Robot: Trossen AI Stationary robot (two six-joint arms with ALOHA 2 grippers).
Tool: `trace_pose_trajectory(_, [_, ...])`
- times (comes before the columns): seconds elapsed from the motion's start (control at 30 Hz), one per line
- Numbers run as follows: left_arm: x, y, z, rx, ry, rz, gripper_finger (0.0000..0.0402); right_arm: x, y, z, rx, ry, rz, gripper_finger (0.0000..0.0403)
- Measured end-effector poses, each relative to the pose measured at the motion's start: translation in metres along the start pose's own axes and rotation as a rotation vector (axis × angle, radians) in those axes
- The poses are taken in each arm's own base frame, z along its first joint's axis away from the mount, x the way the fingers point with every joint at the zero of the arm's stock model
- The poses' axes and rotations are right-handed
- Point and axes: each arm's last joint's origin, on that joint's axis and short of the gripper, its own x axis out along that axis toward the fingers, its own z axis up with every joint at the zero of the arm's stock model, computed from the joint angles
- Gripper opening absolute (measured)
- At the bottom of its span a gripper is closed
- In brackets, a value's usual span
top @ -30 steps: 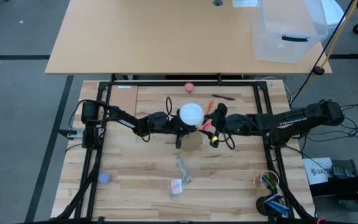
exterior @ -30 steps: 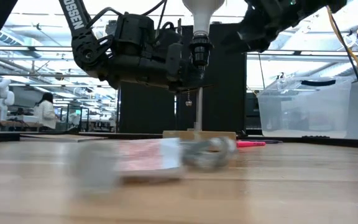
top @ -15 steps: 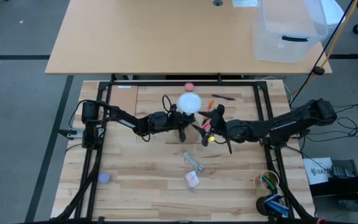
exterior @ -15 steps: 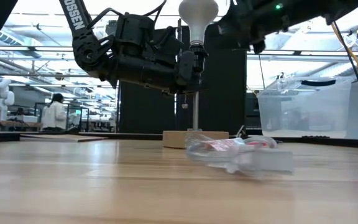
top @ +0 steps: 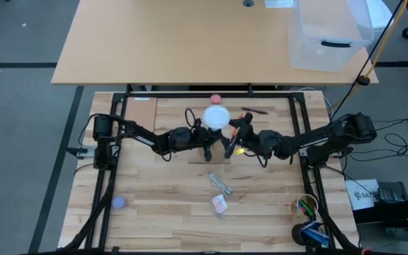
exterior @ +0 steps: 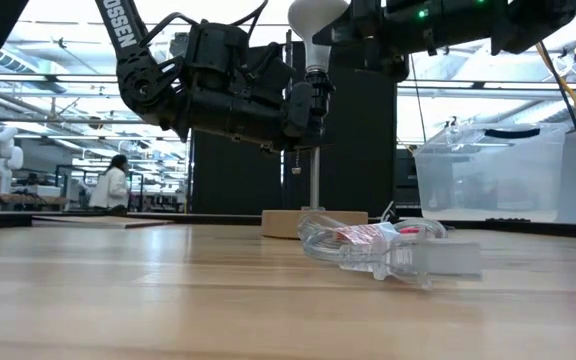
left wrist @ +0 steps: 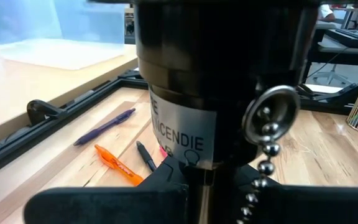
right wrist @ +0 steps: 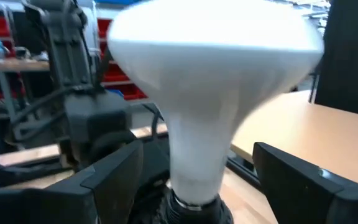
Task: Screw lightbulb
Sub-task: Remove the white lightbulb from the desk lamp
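Observation:
The white lightbulb [top: 217,117] stands upright with its base in the black socket [exterior: 313,90] of a lamp stand. The stand has a thin rod and a wooden base [exterior: 308,222] that rests on the table. My left gripper [top: 205,139] is shut on the thin rod just below the socket, whose label and pull chain fill the left wrist view [left wrist: 185,124]. My right gripper [top: 229,138] is open. Its two fingers stand on either side of the bulb's neck [right wrist: 197,162] with a gap on each side, touching nothing. My left gripper holds the stand's rod just under the black socket, pinched between its two fingers. It comes in level from the table's left. The lamp stands upright, its wooden base on the table.
A clear plastic packet [top: 219,190] lies on the table nearer the front, close to the low camera [exterior: 388,245]. A pink ball [top: 216,99] and pens [top: 253,110] lie at the far side. A pen cup [top: 305,207] stands front right. A clear bin [top: 328,32] sits on the far table.
The socket and bulb above my left gripper have shifted a little toward the table's far edge. My right gripper has swung in toward the bulb. The clear plastic packet has slid along the table toward the right and now lies still.

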Motion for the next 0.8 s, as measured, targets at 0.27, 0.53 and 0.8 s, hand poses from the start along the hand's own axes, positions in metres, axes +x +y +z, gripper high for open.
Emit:
trace_pose_trajectory(0.27, [0.000,0.000,0.000,0.000,0.000,0.000,0.0025,0.007,-0.010,0.006,0.034,-0.057,0.058,0.0297])
trace_pose_trajectory(0.53, [0.000,0.000,0.000,0.000,0.000,0.000,0.0025,0.018,-0.019,0.012,0.051,-0.042,0.115,0.0297])
trace_pose_trajectory(0.8, [0.000,0.000,0.000,0.000,0.001,-0.003,0.0025,0.025,-0.017,0.021,0.010,-0.020,0.123,0.0297])
